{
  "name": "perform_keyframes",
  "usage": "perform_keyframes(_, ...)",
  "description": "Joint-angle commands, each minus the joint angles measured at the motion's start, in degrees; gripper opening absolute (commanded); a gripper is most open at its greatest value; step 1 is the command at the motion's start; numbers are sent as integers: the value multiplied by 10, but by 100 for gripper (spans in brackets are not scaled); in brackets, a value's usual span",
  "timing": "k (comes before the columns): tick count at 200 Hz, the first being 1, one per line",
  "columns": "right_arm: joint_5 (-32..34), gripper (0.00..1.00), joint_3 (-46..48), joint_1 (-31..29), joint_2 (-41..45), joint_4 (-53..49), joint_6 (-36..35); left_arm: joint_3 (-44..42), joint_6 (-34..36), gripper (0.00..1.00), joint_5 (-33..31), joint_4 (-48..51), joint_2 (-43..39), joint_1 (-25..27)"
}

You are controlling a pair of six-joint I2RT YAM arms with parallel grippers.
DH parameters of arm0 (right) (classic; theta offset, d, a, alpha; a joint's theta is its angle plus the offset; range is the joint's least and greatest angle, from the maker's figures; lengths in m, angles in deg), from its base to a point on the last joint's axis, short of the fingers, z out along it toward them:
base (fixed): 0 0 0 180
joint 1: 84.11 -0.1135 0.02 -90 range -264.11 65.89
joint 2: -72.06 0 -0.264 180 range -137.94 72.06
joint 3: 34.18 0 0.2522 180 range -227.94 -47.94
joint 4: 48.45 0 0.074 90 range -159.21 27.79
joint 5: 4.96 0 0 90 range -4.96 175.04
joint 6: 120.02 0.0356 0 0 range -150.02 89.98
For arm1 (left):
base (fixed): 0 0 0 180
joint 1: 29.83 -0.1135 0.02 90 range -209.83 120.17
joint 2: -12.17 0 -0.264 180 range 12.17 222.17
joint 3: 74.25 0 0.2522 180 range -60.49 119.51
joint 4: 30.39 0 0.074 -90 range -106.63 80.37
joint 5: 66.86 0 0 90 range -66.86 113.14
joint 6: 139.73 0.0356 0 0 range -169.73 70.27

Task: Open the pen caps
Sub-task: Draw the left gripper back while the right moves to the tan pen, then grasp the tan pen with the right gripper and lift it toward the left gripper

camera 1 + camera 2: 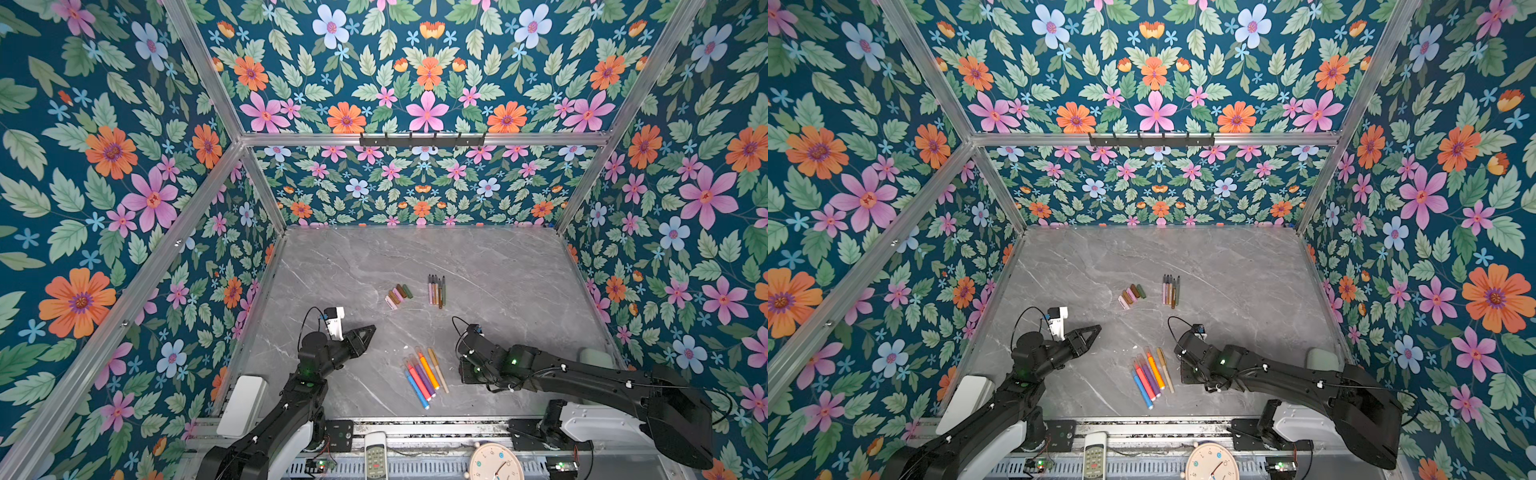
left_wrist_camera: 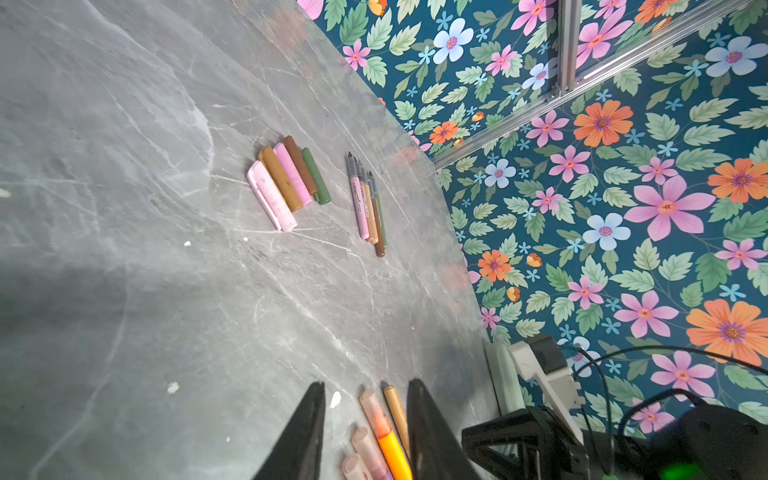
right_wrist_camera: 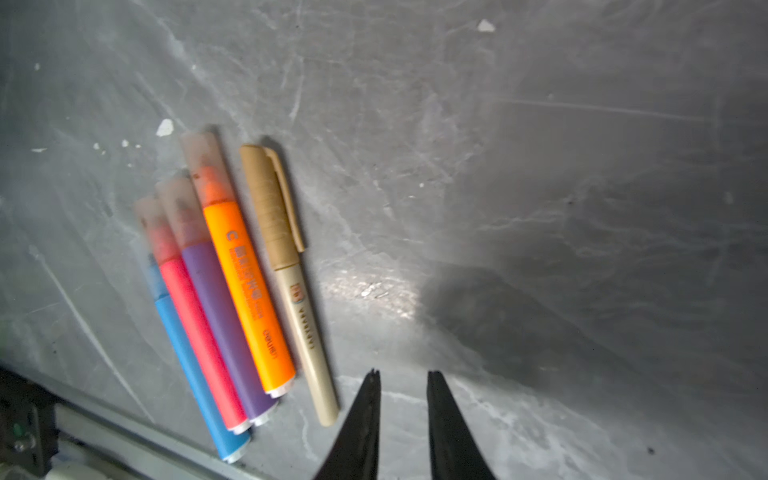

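Both top views are showing a grey marble tabletop (image 1: 519, 266) that is fenced on three sides by flowered walls (image 1: 124, 187), with a metal rail (image 1: 415, 420) running along its near edge. Wide bare marble is stretching behind the things and out to the right.

Five loose pen caps (image 1: 399, 296) are lying side by side near the middle. A tight bundle of uncapped pens (image 1: 436, 289) is lying just to their right, apart from them. Five capped pens (image 1: 424, 374) are fanning out near the rail, between the two arms.

The left hand (image 1: 371, 329) is reaching out roughly level, to the left of the capped pens and short of the caps. In the left wrist view its fingers (image 2: 307, 424) are standing apart with nothing between them, so it is released.

The right arm is bending inward from the right side with its wrist pointing down. In the right wrist view the right hand (image 3: 404, 374) is hovering just beside the butt end of the beige pen (image 3: 299, 299). Its fingers are parted a little and are gripping nothing.
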Motion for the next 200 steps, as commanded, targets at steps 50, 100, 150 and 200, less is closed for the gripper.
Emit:
perform_keyframes(50,59,25,-75,-91,-106,-51,-2,9,4,36,4,-62,61,-1)
perform_keyframes(100,81,24,-129,-128,-199,-77,19,6,4,36,9,-64,82,-1)
perform_keyframes(150,81,22,-114,-128,-220,-72,48,-7,-7,36,2,-65,43,-1)
perform_keyframes(200,90,15,-116,-128,-188,-81,28,-7,2,40,-18,-47,12,-1)
